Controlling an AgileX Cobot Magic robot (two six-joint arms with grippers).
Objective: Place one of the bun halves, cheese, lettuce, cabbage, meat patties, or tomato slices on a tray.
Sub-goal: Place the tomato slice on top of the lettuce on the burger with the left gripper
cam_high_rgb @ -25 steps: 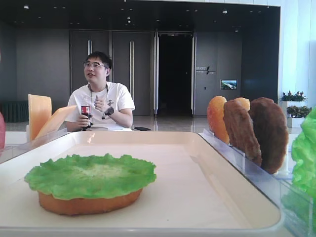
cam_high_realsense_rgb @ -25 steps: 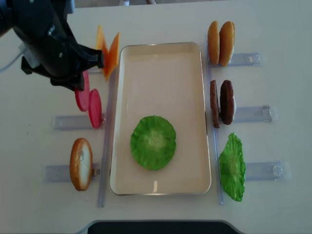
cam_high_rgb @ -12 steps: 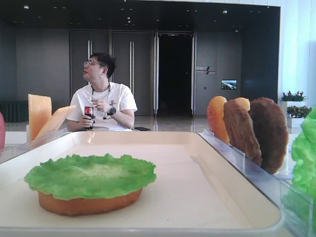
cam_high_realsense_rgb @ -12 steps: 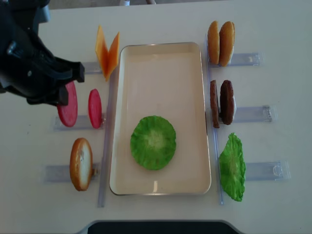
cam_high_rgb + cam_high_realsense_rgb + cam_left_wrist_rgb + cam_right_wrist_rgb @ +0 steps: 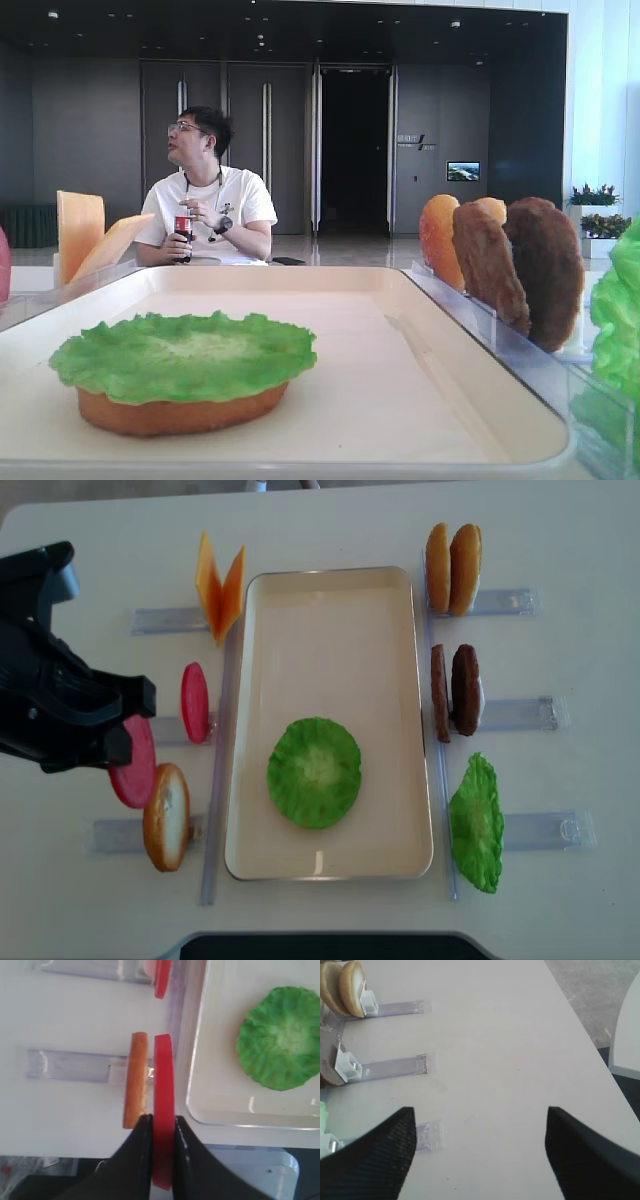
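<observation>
My left gripper (image 5: 163, 1127) is shut on a red tomato slice (image 5: 163, 1085), held on edge. From overhead this slice (image 5: 133, 768) hangs left of the tray (image 5: 330, 630), right beside a bun half (image 5: 166, 816) standing in its rack. A second tomato slice (image 5: 194, 702) stays in the middle left rack. On the tray, lettuce (image 5: 314, 772) lies on a bun half (image 5: 180, 412). Cheese (image 5: 220, 585) stands at the far left. Buns (image 5: 452, 568), meat patties (image 5: 455, 690) and more lettuce (image 5: 475, 823) line the right side. My right gripper (image 5: 479, 1115) is open over bare table.
Clear acrylic racks (image 5: 520, 715) stick out on both sides of the tray. The table's right edge (image 5: 590, 1045) runs close to the right gripper. A seated person (image 5: 205, 205) is beyond the far end of the table.
The left arm has carried the tomato slice from beside the cheese, past the tomato rack, toward the near side. It now hangs next to the left bun half. The person turned his head.
</observation>
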